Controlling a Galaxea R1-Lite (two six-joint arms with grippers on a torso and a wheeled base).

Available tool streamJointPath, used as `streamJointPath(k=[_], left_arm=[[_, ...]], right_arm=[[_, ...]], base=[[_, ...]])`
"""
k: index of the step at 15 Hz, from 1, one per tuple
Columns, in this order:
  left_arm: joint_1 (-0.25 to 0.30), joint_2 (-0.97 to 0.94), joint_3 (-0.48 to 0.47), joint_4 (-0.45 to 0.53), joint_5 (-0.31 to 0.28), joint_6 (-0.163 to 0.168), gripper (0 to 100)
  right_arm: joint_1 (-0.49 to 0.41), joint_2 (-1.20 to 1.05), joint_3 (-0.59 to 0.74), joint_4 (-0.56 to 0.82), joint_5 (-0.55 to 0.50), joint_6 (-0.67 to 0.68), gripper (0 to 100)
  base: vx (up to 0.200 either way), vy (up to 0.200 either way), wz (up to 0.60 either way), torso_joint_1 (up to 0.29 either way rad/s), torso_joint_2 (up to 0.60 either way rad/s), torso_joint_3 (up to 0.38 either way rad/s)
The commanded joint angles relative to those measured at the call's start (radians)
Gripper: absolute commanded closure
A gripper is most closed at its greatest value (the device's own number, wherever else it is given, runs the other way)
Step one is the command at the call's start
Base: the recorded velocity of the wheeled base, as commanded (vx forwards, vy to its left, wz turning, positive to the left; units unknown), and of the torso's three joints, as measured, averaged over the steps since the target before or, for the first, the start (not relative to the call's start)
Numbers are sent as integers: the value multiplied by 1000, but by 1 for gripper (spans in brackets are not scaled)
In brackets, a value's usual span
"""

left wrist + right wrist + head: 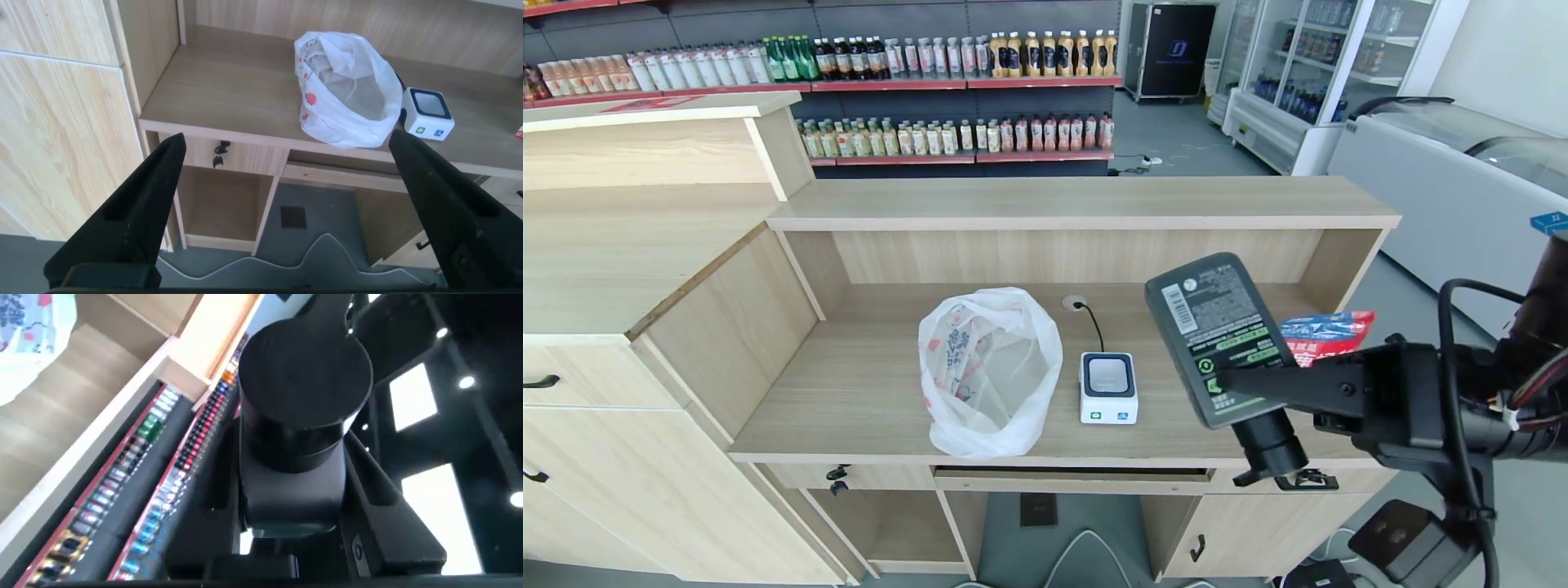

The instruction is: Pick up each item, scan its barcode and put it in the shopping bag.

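Head view: the right end effector [1235,387] is clamped on a flat dark bottle [1215,327], gripping its lower body just above the black cap [1270,447]. The bottle is raised over the right part of the worktop [849,392] and tilted. Its cap points toward the near edge and its printed back label, with the white barcode strip, faces up. It sits to the right of the small white scanner [1108,387], apart from it. The scanner stands near the front edge, with a black cable [1092,321] running back to a hole in the worktop. Just left of the scanner stands the white plastic shopping bag [992,367], its mouth open. A red and blue packet [1327,331] lies partly hidden behind the bottle.

In the left wrist view, the left end effector [286,139] is spread wide with nothing between its fingers [139,204]. It sits out in front of the worktop's edge, facing the shopping bag [343,90] and scanner [429,114].
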Motion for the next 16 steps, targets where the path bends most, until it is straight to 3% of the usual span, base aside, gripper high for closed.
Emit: streamJointPath(k=[1,5,12,16], left_arm=[[0,0,0,0,0,0,0],[0,0,0,0,0,0,0],[0,0,0,0,0,0,0],[0,0,0,0,0,0,0]], right_arm=[[105,-9,19,1,-1,-41,100],[133,-111,16,52,-1,-47,100],[107,-302,15,455,57,-193,100],[107,-302,7,465,57,-196,100]], base=[[0,0,0,0,0,0],[0,0,0,0,0,0],[0,0,0,0,0,0],[0,0,0,0,0,0]])
